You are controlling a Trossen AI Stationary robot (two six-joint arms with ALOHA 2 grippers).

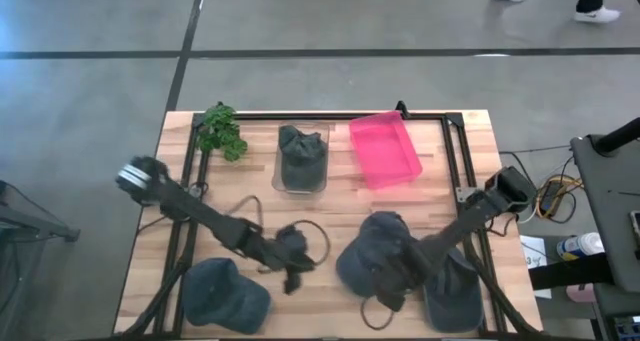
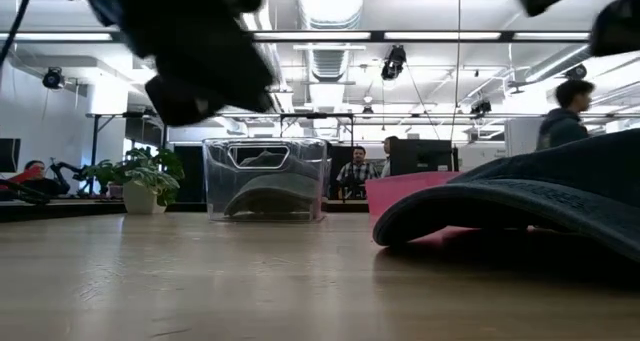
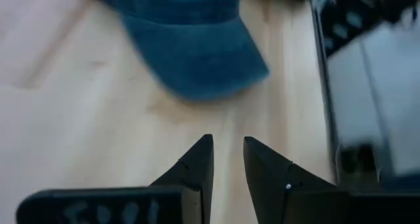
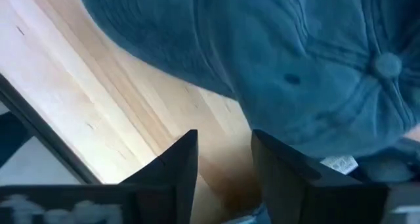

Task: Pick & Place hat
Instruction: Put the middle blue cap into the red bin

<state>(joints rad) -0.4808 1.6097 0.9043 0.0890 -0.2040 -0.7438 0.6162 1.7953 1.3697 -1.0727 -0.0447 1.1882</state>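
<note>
Entry: your target, the middle hat (image 1: 372,253), a soft blue-grey cap, lies on the wooden surface (image 1: 330,213) nearer you than the pink tray (image 1: 385,149), toward the front edge. Expect it to be light and limp: the crown will cave under pressure and the cloth will slide on the wood, so a pinch on the crown alone may gather only a fold. You would do better to take the brim, which looks stiffer, or the seam where brim meets crown. The right tool (image 1: 392,281) sits at that hat's front edge, on the side away from the pink tray; the right wrist view shows its two fingers parted with bare wood between them and the cloth just beyond the tips, so it is open and grips nothing. A second hat (image 1: 455,291) lies just beside the first, further from the tray, partly under the right arm. A third hat (image 1: 226,293) lies well across the surface from the tray, at the front corner on the left arm's side. The left tool (image 1: 296,269) hangs between the third hat and your target, fingers slightly apart and empty. Behind, beside the pink tray, a clear bin (image 1: 302,159) already holds a hat, and a small plant (image 1: 221,131) stands beyond that.
</note>
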